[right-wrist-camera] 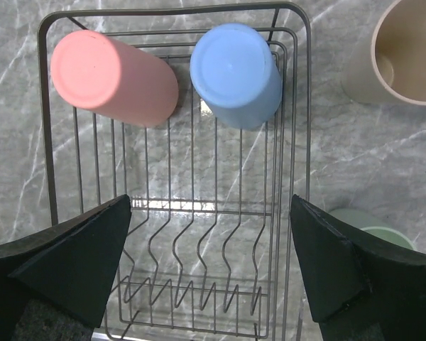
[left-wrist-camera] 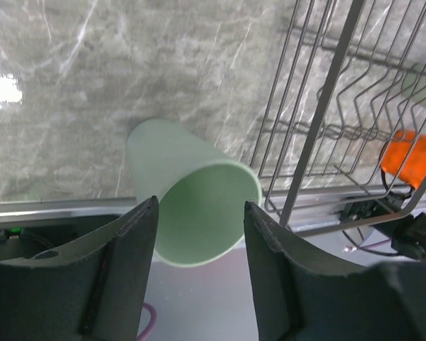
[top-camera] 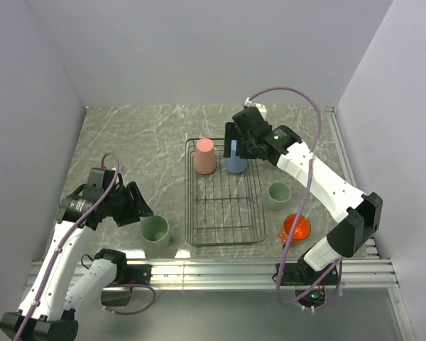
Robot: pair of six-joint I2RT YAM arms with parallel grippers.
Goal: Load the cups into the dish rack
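Directly below the right gripper (right-wrist-camera: 209,206), spread wide and holding nothing: one dark wire dish rack (top-camera: 224,243), grid floor, low sides. Two cups stand mouth-down in it just ahead of that gripper: salmon-pink tumbler (right-wrist-camera: 110,71), blue tumbler (right-wrist-camera: 234,71). Four on the bench (top-camera: 128,142): beige tumbler (right-wrist-camera: 405,53) and short pale green cup (right-wrist-camera: 373,227) off its right side, orange mug (top-camera: 295,228) across the rack from the left gripper (left-wrist-camera: 200,206), pale green tumbler (left-wrist-camera: 177,163) upright just ahead of that one, fingers apart, not clamped.

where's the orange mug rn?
Top view: the orange mug sits on the table right of the dish rack, by its near-right corner, just below the short green cup in the image.
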